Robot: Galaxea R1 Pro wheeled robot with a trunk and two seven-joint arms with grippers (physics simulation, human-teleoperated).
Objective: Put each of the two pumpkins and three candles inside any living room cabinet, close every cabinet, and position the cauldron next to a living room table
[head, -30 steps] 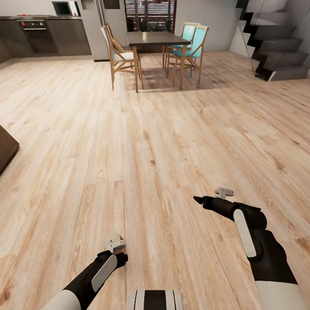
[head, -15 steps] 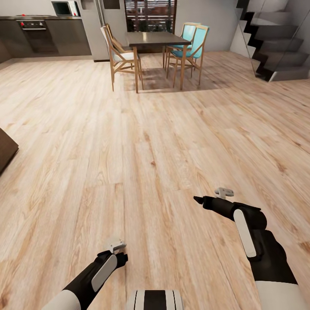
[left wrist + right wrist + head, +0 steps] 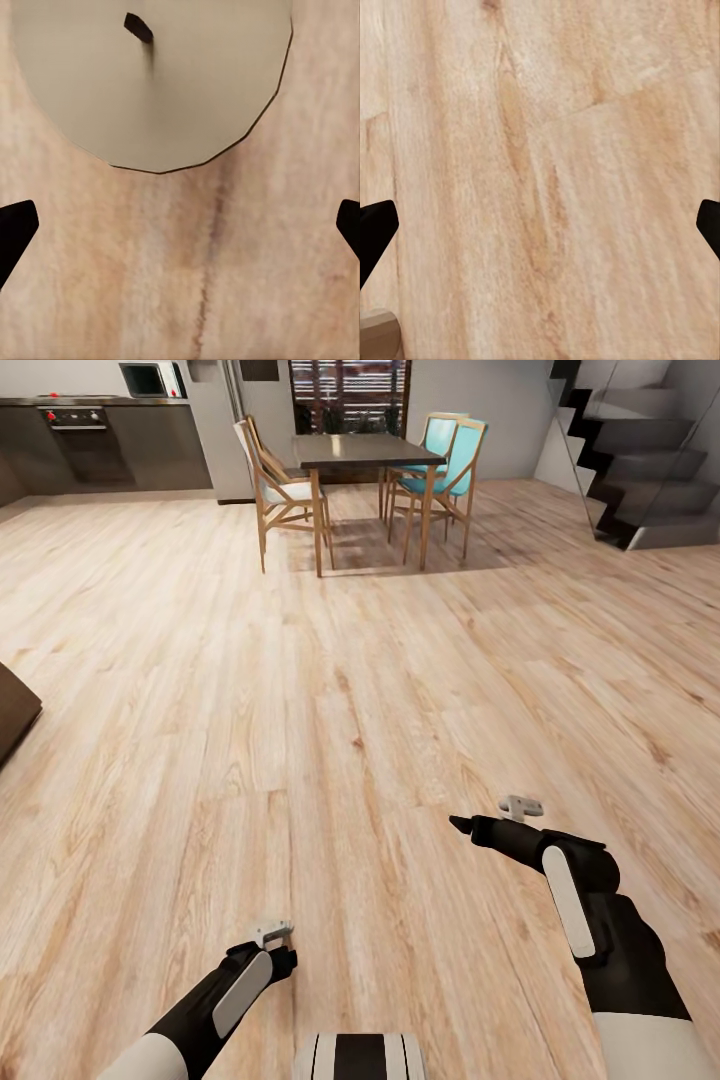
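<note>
one wide run of light plank floor (image 3: 330, 690) takes most of my head view, with a dining table (image 3: 365, 452) and chairs (image 3: 272, 485) far off against the kitchen, stairs (image 3: 640, 470) at the far right, and a dark-brown corner (image 3: 12, 710) of something low at the left edge; i can't tell if that is the cabinet. nearer me both arms hang low over the boards.

the left gripper (image 3: 180, 225) is spread wide with nothing between its fingertips (image 3: 15, 229); just beyond them a candle (image 3: 150, 82) stands upright on the floor, seen from above, flat beige top and a small dark wick. i judge it light, stiff and rather waxy-slick, so i would come down around its round side wall, low and centred, and close gently without tipping it.

the right gripper (image 3: 540, 225) is equally wide open and empty over bare planks, a pale rounded object (image 3: 376, 334) just at the view's corner, too little showing to name.
</note>
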